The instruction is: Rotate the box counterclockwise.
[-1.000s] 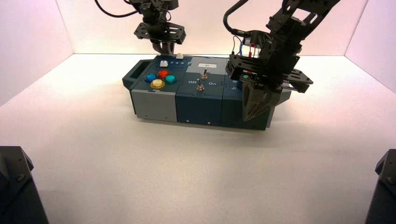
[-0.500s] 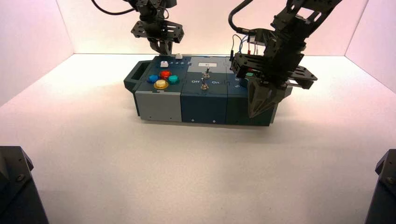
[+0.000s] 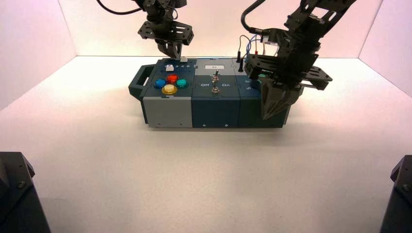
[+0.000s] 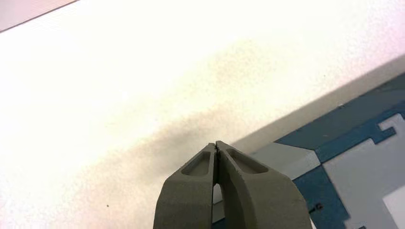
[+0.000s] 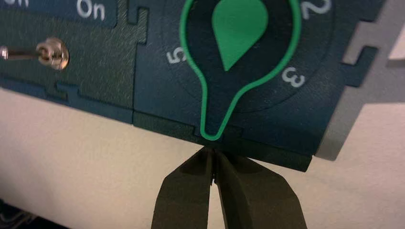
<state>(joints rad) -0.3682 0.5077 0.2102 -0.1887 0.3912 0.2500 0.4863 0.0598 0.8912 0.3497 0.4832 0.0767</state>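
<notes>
The box [image 3: 214, 99] is sitting on the white table [image 3: 194, 170], long front face toward the camera (teal, with one grey panel under its four coloured buttons [image 3: 170, 82]). The right gripper [image 5: 213, 177], fingers pressed together, is touching the front edge right below the green knob [image 5: 237, 28], whose pointer is aiming at those fingertips. The left gripper [image 4: 216, 148], tips likewise closed on nothing, is down behind the box, pushing against its far side.

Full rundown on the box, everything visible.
The box is long, dark teal with a grey front-left panel, lying flat on the white table. Handle at its left end. Top carries four round buttons, two toggle switches, a green knob and wires. The shut right gripper meets its near edge; the shut left gripper sits at its far edge.
</notes>
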